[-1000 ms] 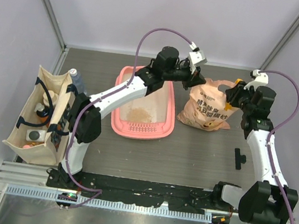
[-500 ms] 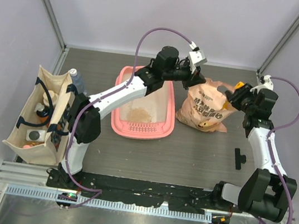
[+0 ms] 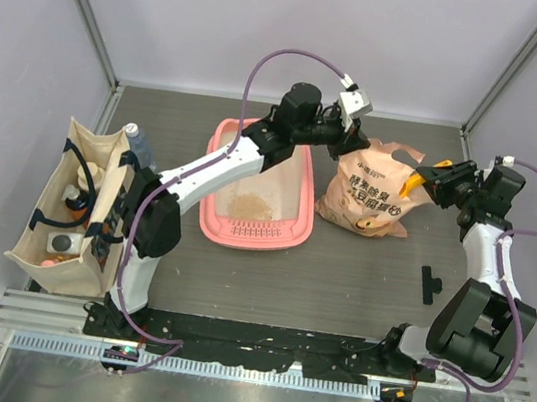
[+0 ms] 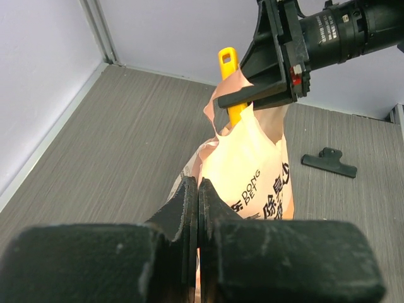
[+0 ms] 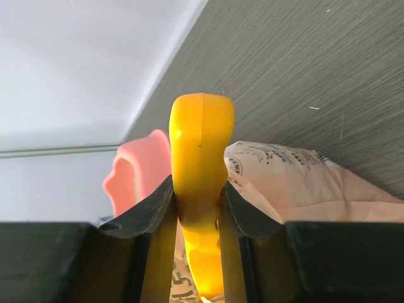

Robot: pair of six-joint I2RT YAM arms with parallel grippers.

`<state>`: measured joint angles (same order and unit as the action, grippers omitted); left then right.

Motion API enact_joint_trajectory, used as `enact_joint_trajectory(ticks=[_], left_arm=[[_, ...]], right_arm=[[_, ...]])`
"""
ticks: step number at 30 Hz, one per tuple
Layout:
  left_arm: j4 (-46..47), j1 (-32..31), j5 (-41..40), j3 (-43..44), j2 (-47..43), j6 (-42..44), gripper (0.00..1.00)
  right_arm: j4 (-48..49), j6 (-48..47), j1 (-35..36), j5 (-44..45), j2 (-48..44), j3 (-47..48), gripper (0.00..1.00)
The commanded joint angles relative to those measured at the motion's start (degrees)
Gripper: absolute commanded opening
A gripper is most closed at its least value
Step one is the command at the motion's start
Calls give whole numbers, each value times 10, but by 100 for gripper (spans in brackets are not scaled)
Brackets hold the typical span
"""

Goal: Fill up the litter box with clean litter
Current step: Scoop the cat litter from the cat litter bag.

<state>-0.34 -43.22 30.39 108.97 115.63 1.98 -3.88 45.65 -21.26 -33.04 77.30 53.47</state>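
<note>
Bright, even, soft-shadowed light throughout; both wrist views blur at their near bottom edges.

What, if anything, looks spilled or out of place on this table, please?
A black clip lies loose on the table right of the litter bag, away from everything else. Pale specks, perhaps spilled litter, dot the black base rail at the near edge. The litter box holds only a small pile of clean litter.

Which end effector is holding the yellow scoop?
The right end effector grips the yellow scoop; the left end effector pinches the peach bag instead.
</note>
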Motion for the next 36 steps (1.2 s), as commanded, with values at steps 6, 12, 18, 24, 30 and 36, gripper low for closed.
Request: enact_joint_trajectory(ticks=[6, 12, 18, 24, 30, 36], left_arm=[[-40, 2, -10, 54, -27, 12, 0], [-90, 2, -17, 78, -25, 27, 0], [-142, 2, -11, 128, -12, 40, 0], [-158, 2, -16, 155, -6, 44, 0], [-166, 2, -34, 156, -10, 55, 0], [-167, 2, -33, 168, -8, 57, 0]], right_arm=[[121, 153, -41, -85, -13, -15, 1], [286, 244, -89, -148, 1, -92, 1], [416, 345, -135, -171, 28, -145, 1], [487, 407, -177, -174, 49, -158, 1], [569, 448, -179, -177, 32, -188, 1], [617, 473, -184, -179, 23, -217, 1]])
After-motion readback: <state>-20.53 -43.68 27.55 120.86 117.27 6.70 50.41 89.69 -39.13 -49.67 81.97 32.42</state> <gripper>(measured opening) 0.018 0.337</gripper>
